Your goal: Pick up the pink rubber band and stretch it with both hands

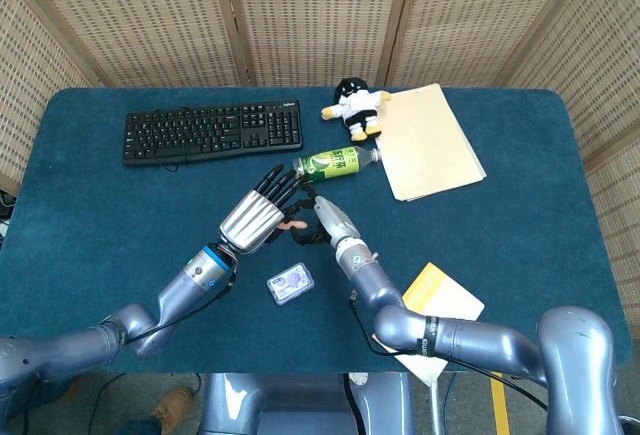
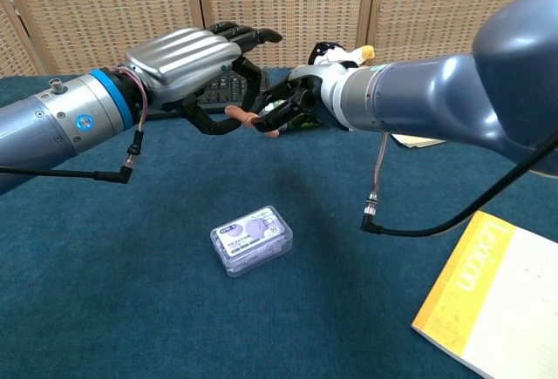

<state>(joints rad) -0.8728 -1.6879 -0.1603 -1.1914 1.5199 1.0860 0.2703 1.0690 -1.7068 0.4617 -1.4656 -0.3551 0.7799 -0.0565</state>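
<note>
The pink rubber band (image 2: 243, 117) hangs above the table, pinched in the dark fingertips of my right hand (image 2: 292, 105). In the head view the band (image 1: 291, 224) shows as a small pink patch between the two hands. My left hand (image 2: 186, 61) is just left of it, index finger curled down toward the band and the other fingers stretched out above it. Its thumb curls under the band's left end, and I cannot tell whether it touches. From above, my left hand (image 1: 257, 217) and right hand (image 1: 319, 219) nearly meet.
A small clear plastic box (image 2: 251, 240) lies on the blue table (image 1: 520, 245) below the hands. A green bottle (image 1: 336, 163), a black keyboard (image 1: 212, 131), a plush toy (image 1: 353, 106) and a tan folder (image 1: 428, 142) lie behind. A yellow book (image 2: 488, 301) sits front right.
</note>
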